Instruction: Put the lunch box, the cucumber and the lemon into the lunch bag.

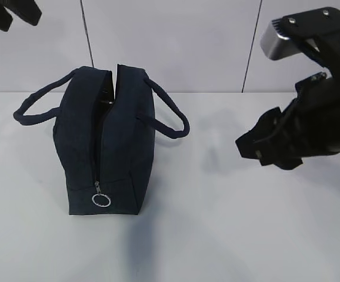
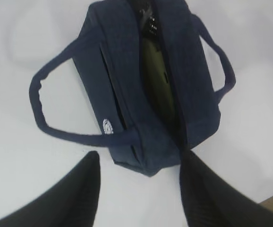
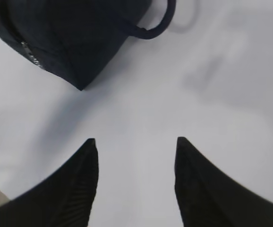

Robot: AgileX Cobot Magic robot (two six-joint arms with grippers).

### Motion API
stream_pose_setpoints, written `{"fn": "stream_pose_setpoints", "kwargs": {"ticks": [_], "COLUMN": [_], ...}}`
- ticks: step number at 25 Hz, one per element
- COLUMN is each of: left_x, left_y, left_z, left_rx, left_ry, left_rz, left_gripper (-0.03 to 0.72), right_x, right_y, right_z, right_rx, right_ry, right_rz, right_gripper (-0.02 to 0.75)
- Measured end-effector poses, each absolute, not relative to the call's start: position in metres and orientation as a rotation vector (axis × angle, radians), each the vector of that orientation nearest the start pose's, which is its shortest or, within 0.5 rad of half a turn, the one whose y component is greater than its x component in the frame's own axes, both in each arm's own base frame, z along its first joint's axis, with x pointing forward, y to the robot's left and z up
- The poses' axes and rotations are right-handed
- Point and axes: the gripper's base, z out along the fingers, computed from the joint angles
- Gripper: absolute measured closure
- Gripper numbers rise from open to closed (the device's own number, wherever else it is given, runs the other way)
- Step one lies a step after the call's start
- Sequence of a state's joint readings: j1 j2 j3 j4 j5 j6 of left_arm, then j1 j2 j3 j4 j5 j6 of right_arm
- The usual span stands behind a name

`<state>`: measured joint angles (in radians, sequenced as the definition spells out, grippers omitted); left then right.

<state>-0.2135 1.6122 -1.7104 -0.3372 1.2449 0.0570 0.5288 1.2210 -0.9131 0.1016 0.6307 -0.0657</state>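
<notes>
The dark navy lunch bag [image 1: 105,147] stands on the white table, left of centre, its top zipper undone and the silver ring pull [image 1: 101,200] hanging at the near end. Through the slit an olive-green surface [image 2: 157,80] shows inside; I cannot tell what it is. The lunch box, the cucumber and the lemon are otherwise out of view. My left gripper [image 2: 139,161] hovers open and empty above the bag's end. High to the right of the bag, my right gripper [image 3: 135,142] is open and empty over bare table, and the exterior view also shows this right gripper [image 1: 264,147].
The bag's two looped handles [image 1: 170,120] hang out to either side. A pale wall [image 1: 176,41] rises behind the table's far edge. Only a black tip of the left arm [image 1: 11,12] enters the exterior view at top left.
</notes>
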Motion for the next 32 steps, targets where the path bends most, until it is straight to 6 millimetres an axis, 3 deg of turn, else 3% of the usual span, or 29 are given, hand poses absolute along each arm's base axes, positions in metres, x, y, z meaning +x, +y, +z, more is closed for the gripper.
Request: {"fn": "stream_pose_setpoints", "kwargs": {"ticks": [6,14,22,32], "left_x": [0.283,0.230,0.196,0.183], "left_y": [-0.089,-0.077,-0.069,-0.066], "left_z": [0.390,0.390,0.394,0.402], "left_rx": [0.321,0.324,0.328,0.333], "left_ry": [2.638,2.630,2.590,2.547], "left_rz": [-0.481,-0.473,-0.473,-0.465], "left_gripper": [0.300,0.348,0.356,0.370], "right_x": [0.197,0.179,0.196,0.219], "right_y": [0.139,0.173,0.198,0.228], "right_z": [0.286,0.275,0.232,0.184], "right_rx": [-0.806,-0.989,-1.000,-1.136], "right_ry": [2.194,1.960,2.065,1.996], "right_rz": [0.487,0.623,0.745,0.831], "right_gripper": [0.363,0.363,0.363,0.363]}}
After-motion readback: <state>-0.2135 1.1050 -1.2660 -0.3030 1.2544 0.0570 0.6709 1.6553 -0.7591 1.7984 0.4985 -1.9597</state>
